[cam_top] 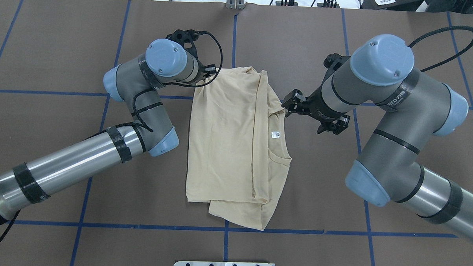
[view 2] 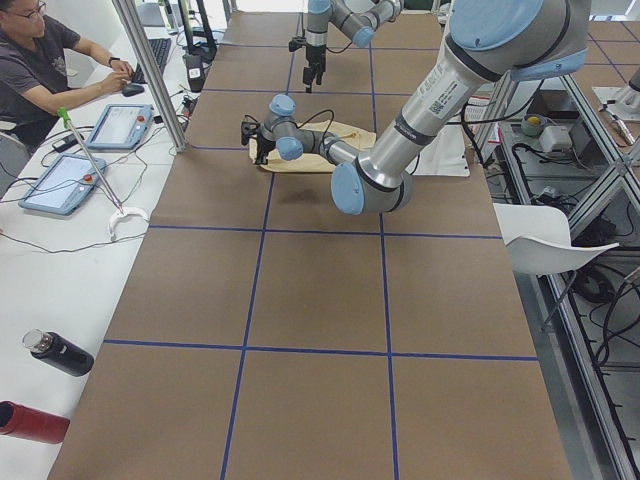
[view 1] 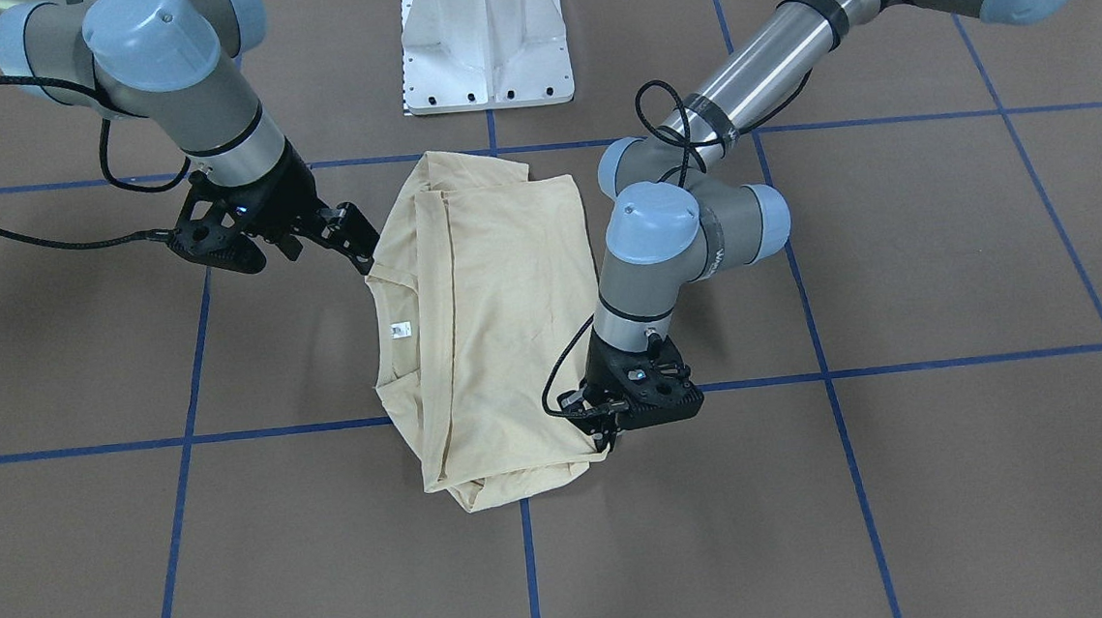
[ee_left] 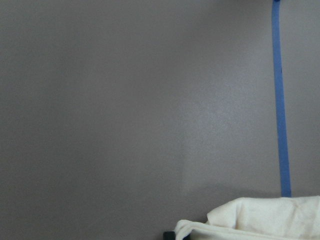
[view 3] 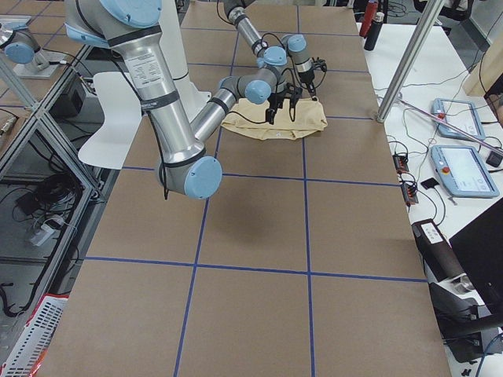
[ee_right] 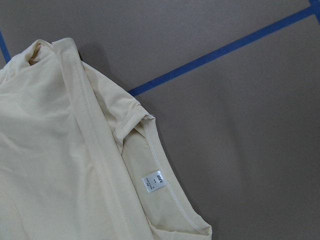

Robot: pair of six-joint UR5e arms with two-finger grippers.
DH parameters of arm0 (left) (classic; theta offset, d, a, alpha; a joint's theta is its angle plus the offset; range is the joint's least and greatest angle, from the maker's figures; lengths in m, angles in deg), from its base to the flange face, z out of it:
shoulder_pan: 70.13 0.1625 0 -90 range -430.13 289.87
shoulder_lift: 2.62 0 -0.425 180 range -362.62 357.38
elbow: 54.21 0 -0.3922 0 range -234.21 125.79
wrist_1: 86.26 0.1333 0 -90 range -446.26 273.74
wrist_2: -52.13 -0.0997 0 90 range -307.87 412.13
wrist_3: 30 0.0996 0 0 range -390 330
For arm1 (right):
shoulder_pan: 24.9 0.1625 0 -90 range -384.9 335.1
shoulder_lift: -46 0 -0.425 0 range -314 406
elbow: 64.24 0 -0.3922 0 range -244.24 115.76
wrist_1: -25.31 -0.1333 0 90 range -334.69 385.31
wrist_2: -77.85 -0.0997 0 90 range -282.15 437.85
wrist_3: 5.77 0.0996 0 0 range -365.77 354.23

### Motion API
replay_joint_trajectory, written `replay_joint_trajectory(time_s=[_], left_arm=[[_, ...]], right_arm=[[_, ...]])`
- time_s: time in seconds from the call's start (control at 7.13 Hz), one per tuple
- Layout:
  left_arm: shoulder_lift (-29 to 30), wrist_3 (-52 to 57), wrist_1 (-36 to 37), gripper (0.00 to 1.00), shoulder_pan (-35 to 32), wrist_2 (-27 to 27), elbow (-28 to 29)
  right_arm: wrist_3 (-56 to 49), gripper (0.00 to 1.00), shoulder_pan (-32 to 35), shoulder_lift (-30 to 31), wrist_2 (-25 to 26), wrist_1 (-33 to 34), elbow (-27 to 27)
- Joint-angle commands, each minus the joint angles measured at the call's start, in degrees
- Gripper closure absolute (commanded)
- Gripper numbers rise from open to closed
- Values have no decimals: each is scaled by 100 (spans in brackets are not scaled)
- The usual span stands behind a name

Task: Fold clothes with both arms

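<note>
The cream-yellow T-shirt (cam_top: pixel 228 140) lies partly folded on the table, front side up, with its white neck label (cam_top: pixel 275 134) showing and the print hidden. My left gripper (view 1: pixel 607 438) points down at the shirt's hem corner on the operators' side and is shut on it. The left wrist view shows bunched cloth (ee_left: pixel 260 220) beside one fingertip (ee_left: pixel 169 235). My right gripper (view 1: pixel 365 251) hovers at the shoulder beside the collar. It looks open and holds nothing. In the right wrist view the shoulder (ee_right: pixel 142 120) lies flat.
The brown table (cam_top: pixel 32 141) carries blue tape lines. The white pedestal base (view 1: pixel 485 37) stands on the robot's side of the shirt. An operator (view 2: pixel 40 60) sits at a side desk with tablets (view 2: pixel 120 125). Bottles (view 2: pixel 55 352) stand at that table edge.
</note>
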Motion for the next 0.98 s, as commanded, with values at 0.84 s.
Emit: replay_joint_trajectory(time_s=[0.84], left_arm=[[-1572, 1200, 6, 0, -654, 178, -1867]], right_arm=[[-761, 0, -453, -289, 617, -591, 291]])
